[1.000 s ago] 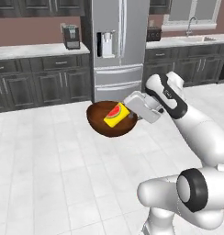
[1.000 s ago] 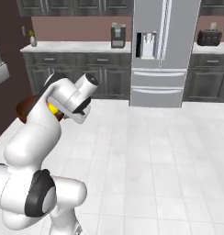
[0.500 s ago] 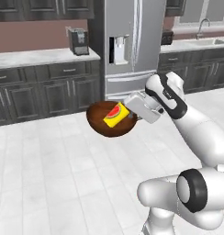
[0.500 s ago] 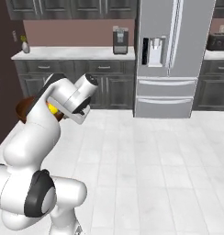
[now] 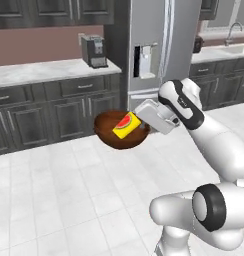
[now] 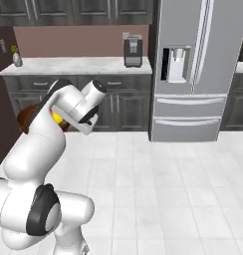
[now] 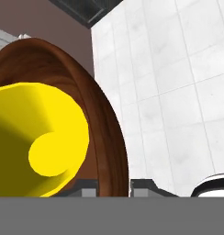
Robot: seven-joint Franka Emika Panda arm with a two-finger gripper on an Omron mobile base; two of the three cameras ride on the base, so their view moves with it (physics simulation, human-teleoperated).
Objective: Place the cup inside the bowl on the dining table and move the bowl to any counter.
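— Brown wood is seen first in the left base view: the bowl (image 5: 121, 133) is held up in the air over the white tiled floor (image 5: 54, 200), in front of dark cabinets. Where is the cup?

— The yellow cup (image 5: 126, 125), red mark outward, is lying tilted inside the bowl. The fingers (image 5: 145, 128) are closed on the bowl's rim on the arm's side. Behind, a marble counter (image 5: 39, 72) with a coffee machine (image 5: 93, 51) on it is seen, just beside a steel fridge (image 5: 154, 45).

— And from the right base view?

— The bowl (image 6: 26, 118) is mostly hidden behind the white arm; only a brown edge is shown at the left, and a sliver of the cup (image 6: 57, 117) is visible beside the wrist. The same counter (image 6: 73, 65) runs along the wall, with a small vase (image 6: 17, 59) at its far end.

— What is given by the hand view?

— The bowl's (image 7: 107, 133) rim is seen edge-on, clamped between the two dark fingertips (image 7: 142, 186). The cup (image 7: 38, 137) is resting against the bowl's inner wall, its open mouth turned toward the camera.
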